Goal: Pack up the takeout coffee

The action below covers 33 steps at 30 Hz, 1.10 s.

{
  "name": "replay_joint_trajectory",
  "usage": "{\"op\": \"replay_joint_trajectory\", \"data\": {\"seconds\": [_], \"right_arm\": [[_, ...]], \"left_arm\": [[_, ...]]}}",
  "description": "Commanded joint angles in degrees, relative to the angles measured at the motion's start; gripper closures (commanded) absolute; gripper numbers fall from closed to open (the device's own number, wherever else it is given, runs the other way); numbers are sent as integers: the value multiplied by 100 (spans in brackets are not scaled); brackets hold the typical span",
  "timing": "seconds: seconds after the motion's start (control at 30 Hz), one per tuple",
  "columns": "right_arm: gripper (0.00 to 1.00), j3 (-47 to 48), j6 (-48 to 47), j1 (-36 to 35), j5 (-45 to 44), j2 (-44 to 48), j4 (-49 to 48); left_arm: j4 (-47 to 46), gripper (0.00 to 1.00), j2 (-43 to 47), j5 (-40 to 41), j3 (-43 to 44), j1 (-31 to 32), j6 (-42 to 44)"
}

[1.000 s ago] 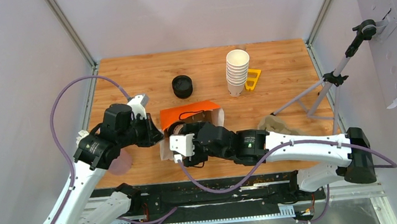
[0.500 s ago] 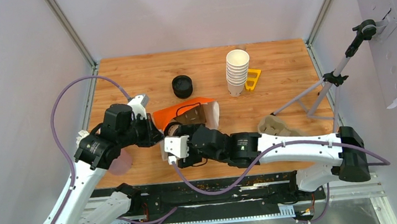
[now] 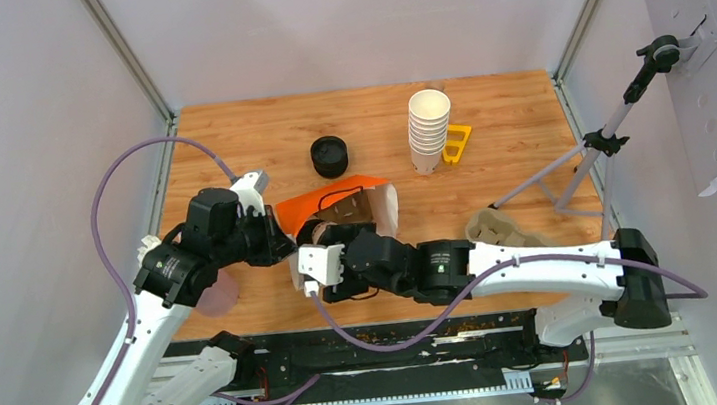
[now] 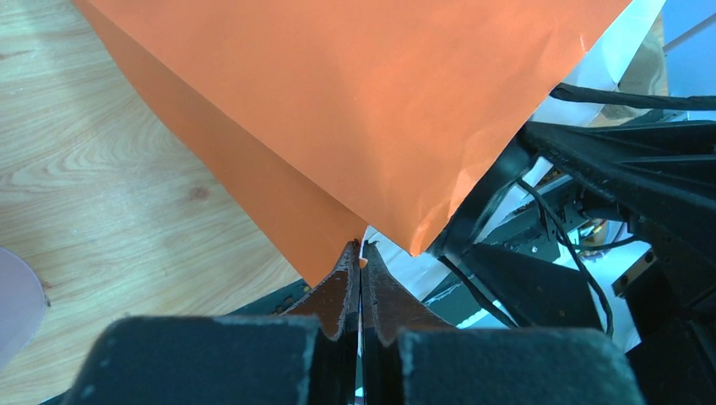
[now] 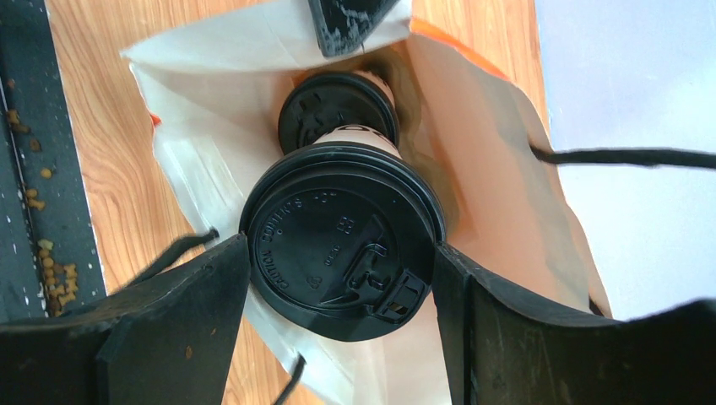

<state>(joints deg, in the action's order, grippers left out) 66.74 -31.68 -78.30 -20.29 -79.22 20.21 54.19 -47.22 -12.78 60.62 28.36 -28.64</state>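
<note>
1. The orange bag (image 4: 380,101) is pinched at its edge by the left fingers (image 4: 342,283), which are pressed together.
2. 1 lidded cup (image 5: 342,240) is clamped between the right fingers (image 5: 224,287) at the bag's mouth.
3. A 2nd lidded cup (image 5: 338,114) is seen deeper inside the bag.

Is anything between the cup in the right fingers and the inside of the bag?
The mouth of the bag looks open, its edge pinched by the left fingers. But a second lidded cup already sits deeper inside, directly beyond the held cup, so room looks tight.
</note>
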Motion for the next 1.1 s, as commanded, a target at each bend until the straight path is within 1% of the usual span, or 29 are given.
{"op": "replay_joint_trajectory", "data": {"seconds": [0.0, 0.23, 0.57, 0.77, 0.93, 1.07], "right_arm": [[31, 276, -65, -21, -336, 488, 440], [31, 262, -333, 165, -440, 664, 730], [30, 353, -1066, 986, 135, 311, 660], [30, 297, -1368, 1019, 658, 238, 799], [30, -60, -1849, 1043, 1072, 313, 521], [30, -73, -2167, 1093, 1209, 114, 392]], "left_arm": [[-97, 100, 64, 34, -15, -14, 63], [-110, 100, 81, 83, -15, -12, 132], [-125, 100, 120, 82, -50, -15, 157], [-212, 100, 82, 41, -18, -15, 218], [-239, 100, 82, 45, -29, -15, 194], [-249, 100, 83, 9, -76, -15, 192]]}}
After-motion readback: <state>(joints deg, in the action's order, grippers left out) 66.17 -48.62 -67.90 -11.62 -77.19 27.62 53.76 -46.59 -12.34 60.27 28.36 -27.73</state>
